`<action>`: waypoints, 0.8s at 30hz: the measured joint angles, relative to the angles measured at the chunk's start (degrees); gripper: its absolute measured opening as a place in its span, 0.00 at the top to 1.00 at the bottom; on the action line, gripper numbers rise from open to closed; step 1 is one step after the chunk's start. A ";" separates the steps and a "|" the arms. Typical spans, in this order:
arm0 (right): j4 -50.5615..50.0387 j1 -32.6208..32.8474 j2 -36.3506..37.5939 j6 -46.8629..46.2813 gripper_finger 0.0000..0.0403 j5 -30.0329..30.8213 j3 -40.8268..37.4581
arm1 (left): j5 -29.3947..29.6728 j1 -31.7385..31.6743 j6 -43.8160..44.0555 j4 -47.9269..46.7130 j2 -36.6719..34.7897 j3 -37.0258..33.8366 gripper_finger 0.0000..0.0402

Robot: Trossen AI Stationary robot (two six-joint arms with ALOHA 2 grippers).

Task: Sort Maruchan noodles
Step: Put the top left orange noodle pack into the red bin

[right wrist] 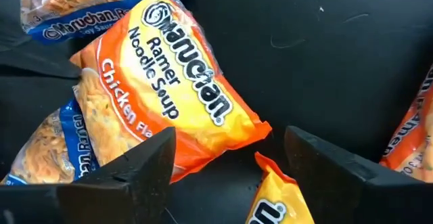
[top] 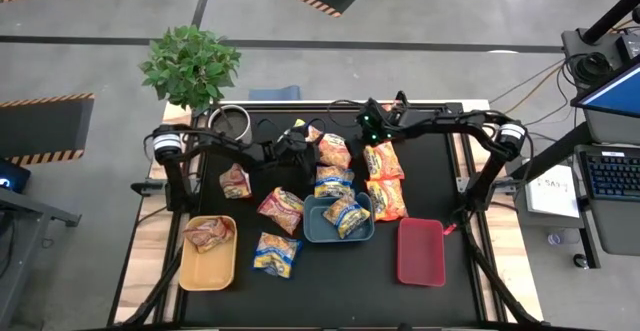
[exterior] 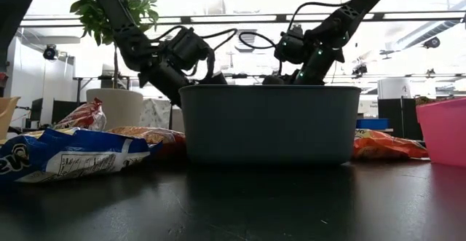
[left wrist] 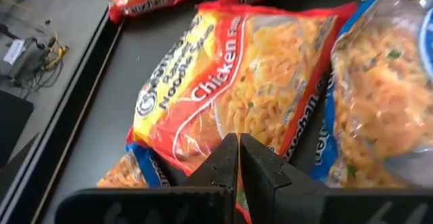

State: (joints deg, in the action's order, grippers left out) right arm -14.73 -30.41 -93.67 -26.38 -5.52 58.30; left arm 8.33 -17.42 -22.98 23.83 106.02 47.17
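Note:
Maruchan noodle packets lie flat across the black table. An orange packet (top: 334, 151) rests partly on blue ones (top: 333, 181); two more orange ones (top: 385, 181) lie to its right. My left gripper (left wrist: 238, 149) is shut, its tips over that orange packet's edge (left wrist: 203, 156). My right gripper (right wrist: 230, 149) stands open just beyond the same packet (right wrist: 176, 95), and another packet's yellow-orange corner (right wrist: 277, 197) shows low between its fingers. One blue packet (top: 347, 214) lies in the blue tray (top: 312, 233). A red one (top: 208, 233) lies in the yellow tray (top: 205, 271). My left gripper's shut fingertips (left wrist: 226, 153) stand at the orange packet's edge, slanting down from the table's left. I cannot tell whether they touch it. The packet lies flat. My right gripper touches nothing that I can see.
The red tray (top: 421, 251) stands at the near right. Red packets (top: 235, 181) (top: 281, 209) and a blue one (top: 277, 254) lie loose toward the left. A potted plant (top: 190, 66) stands at the far left corner.

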 joint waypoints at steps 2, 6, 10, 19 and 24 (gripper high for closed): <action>1.22 0.00 0.01 -0.57 0.32 -0.08 -0.88 | 0.00 -0.17 0.02 -0.70 0.38 -0.02 1.00; 3.28 0.00 -0.09 -1.51 0.31 -0.48 -1.82 | 0.00 -0.68 0.65 -1.99 0.74 -0.02 1.00; 6.25 0.00 -0.10 -2.76 0.31 -0.98 -2.70 | -0.01 -1.28 1.66 -2.43 0.78 -0.02 1.00; 12.36 0.00 -0.15 -5.20 0.31 -2.64 -4.92 | 0.00 -1.50 2.56 -3.28 0.78 -0.02 1.00; 15.01 0.00 -0.15 -6.77 0.30 -2.64 -6.22 | 0.00 -1.50 2.56 -3.29 0.78 -0.02 1.00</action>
State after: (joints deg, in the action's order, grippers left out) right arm 0.28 -30.41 -93.82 -33.15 -8.16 52.08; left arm 8.34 -18.92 -20.43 20.53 106.80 47.16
